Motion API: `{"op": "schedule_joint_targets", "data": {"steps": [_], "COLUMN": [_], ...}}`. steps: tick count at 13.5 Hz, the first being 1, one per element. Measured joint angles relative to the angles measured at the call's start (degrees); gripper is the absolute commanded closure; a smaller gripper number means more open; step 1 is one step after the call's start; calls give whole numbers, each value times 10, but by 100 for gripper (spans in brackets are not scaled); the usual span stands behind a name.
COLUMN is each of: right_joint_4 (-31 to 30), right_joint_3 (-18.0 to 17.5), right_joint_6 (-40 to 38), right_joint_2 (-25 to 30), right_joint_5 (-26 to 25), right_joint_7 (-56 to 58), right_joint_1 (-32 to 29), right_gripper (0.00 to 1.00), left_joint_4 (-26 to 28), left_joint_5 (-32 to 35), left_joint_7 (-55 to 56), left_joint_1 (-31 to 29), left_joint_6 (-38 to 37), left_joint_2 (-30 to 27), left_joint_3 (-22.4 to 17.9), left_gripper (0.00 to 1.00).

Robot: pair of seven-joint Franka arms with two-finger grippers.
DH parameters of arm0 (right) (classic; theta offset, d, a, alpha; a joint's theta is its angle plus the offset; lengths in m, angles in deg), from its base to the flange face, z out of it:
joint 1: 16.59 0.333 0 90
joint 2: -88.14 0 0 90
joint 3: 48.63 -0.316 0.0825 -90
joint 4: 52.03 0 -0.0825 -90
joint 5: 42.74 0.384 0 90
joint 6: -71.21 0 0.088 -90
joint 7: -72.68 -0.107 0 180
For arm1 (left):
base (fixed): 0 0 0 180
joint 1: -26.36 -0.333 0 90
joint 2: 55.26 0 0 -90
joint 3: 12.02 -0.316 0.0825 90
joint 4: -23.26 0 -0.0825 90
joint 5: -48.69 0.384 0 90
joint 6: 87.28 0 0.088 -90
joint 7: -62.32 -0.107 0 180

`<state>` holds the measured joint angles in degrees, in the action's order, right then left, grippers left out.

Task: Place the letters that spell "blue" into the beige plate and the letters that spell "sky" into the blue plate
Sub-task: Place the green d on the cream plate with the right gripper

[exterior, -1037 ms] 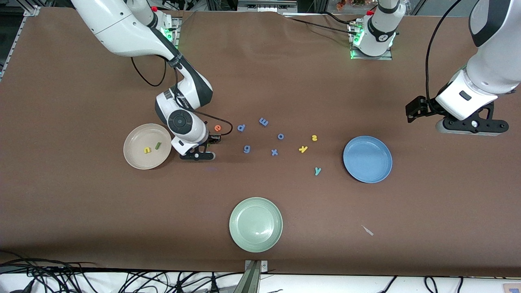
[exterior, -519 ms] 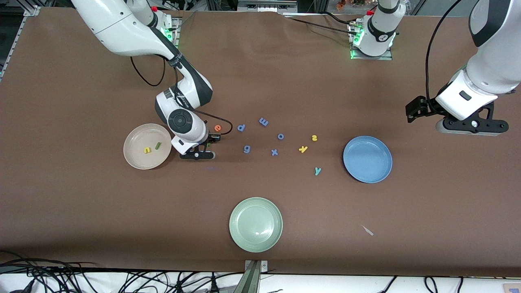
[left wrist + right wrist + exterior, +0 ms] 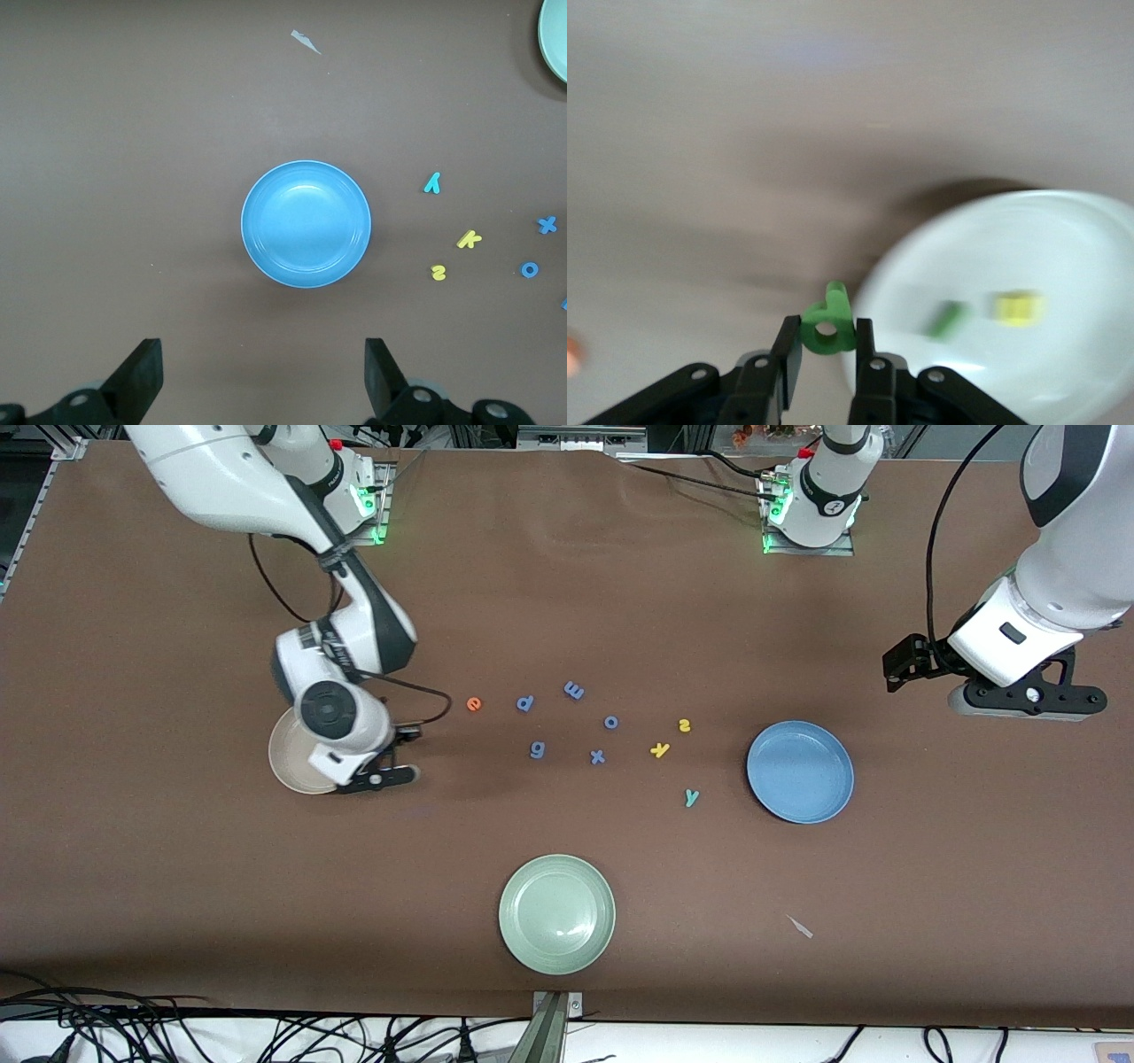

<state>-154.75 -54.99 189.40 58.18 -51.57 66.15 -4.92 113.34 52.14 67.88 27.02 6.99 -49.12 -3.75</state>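
Right gripper (image 3: 825, 341) shifted from beside orange e (image 3: 474, 704) to beige plate (image 3: 285, 762) edge, mid-left of frame, clenched on green b (image 3: 827, 324). Left gripper (image 3: 261, 381) waits, released, above blue plate (image 3: 306, 223).

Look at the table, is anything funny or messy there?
One odd bit: a small pale scrap lies on the bare table, nearer the front camera than the blue plate. It looks like stray litter, not a letter. The loose letters, such as the orange e, simply wait to be sorted.
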Motion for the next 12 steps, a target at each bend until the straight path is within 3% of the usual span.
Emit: {"op": "schedule_joint_targets", "data": {"steps": [1, 3, 4, 9, 12], "right_joint_4": [0, -4, -10, -21, -21], "right_joint_3": [16, 35, 38, 28, -42], "right_joint_6": [-21, -48, -48, -48, -32], "right_joint_2": [10, 20, 21, 21, 17], "right_joint_5": [0, 1, 1, 47, 48], "right_joint_7": [44, 95, 102, 60, -105], "right_joint_1": [-8, -21, -25, -23, -21], "right_gripper": [75, 49, 43, 40, 40], "left_joint_4": [0, 0, 0, 0, -1], "left_joint_5": [0, 0, 0, 0, 0], "left_joint_7": [0, 0, 0, 0, 0], "left_joint_1": [0, 2, 3, 10, 17], "left_joint_6": [0, 0, -1, 0, 0], "left_joint_2": [0, 0, 0, 1, 2], "left_joint_3": [1, 2, 2, 7, 18], "left_gripper": [0, 0, 0, 0, 0]}}
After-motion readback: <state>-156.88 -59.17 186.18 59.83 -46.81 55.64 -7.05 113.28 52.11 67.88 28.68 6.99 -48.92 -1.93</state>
